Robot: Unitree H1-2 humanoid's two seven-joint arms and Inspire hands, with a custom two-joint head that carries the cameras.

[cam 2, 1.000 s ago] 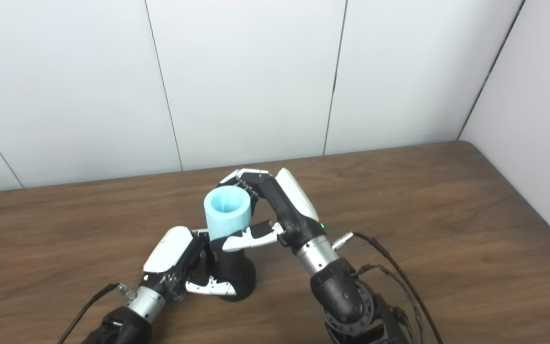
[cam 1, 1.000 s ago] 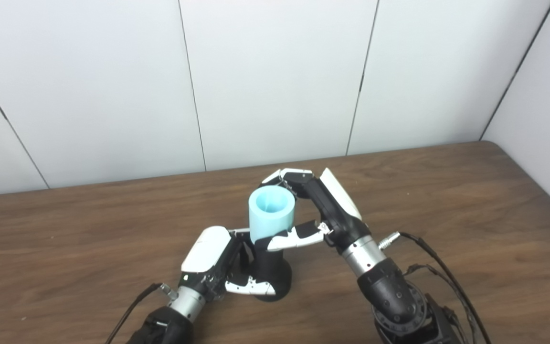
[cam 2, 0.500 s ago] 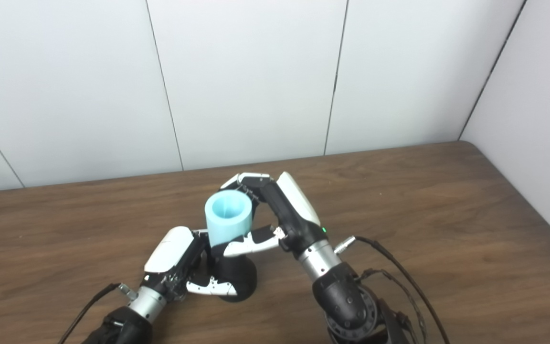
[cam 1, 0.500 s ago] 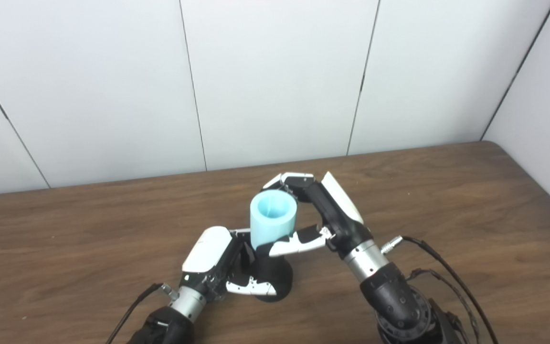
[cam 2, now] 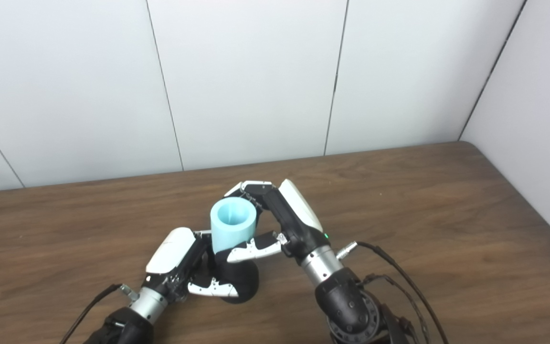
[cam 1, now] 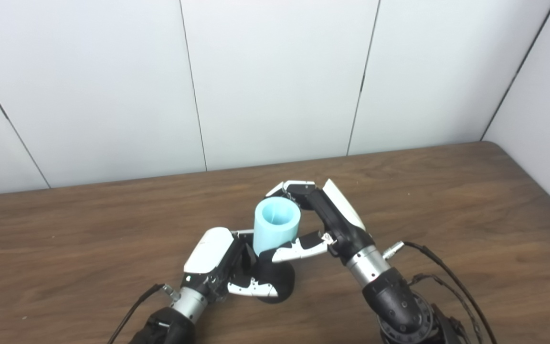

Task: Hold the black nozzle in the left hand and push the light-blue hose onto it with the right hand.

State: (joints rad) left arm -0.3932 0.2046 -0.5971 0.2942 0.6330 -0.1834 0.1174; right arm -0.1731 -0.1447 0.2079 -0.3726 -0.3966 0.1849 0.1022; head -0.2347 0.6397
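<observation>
Light-blue cylindrical hose (cam 1: 276, 225) clasped by right hand (cam 1: 325, 217) | black flared nozzle (cam 1: 275, 282) clasped by left hand (cam 1: 217, 260) | step: seating, apparently partway | next: straight downward push.

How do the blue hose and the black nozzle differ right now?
The hose is light blue, the nozzle black. The hose sits on top with its open end up; the nozzle stands beneath it, its wide base on the table. The right hand grips the hose, the left hand the nozzle. Both stand roughly upright.
</observation>
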